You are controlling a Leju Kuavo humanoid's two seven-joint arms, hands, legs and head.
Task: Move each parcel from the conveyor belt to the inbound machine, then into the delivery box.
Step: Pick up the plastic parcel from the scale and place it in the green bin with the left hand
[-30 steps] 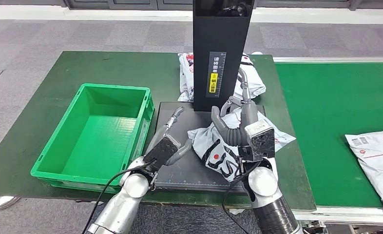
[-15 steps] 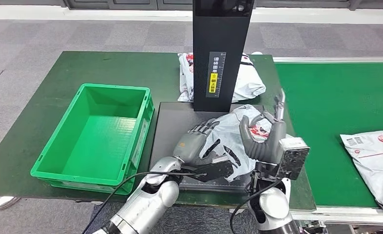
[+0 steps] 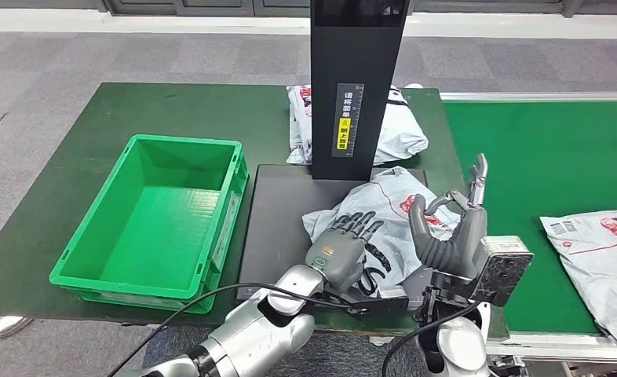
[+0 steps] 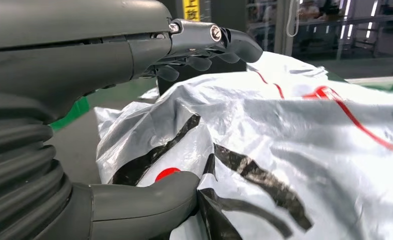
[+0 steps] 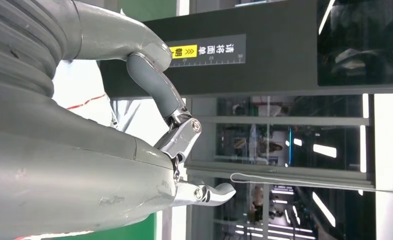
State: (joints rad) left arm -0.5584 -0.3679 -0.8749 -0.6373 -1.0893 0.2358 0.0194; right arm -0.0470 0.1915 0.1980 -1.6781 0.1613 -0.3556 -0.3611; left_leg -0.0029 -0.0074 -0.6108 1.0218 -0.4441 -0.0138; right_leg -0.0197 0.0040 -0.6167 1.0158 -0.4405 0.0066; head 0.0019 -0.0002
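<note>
A grey-white parcel with black and red marks lies crumpled on the black platform of the inbound machine, in front of its black column. My left hand lies over the parcel's near edge. In the left wrist view the thumb touches a fold of the parcel while the fingers stretch out above it, apart from it. My right hand stands upright beside the parcel's right edge, fingers spread, holding nothing. The green delivery box sits left of the platform.
A second parcel lies on the green conveyor belt at the right. Another parcel rests on the table behind the column. The green table extends behind the box. The right wrist view shows the column close ahead of the hand.
My right hand let go of the parcel and drew back to its right edge. My left hand swung from the platform's left side onto the parcel. The belt parcel drifted slightly left.
</note>
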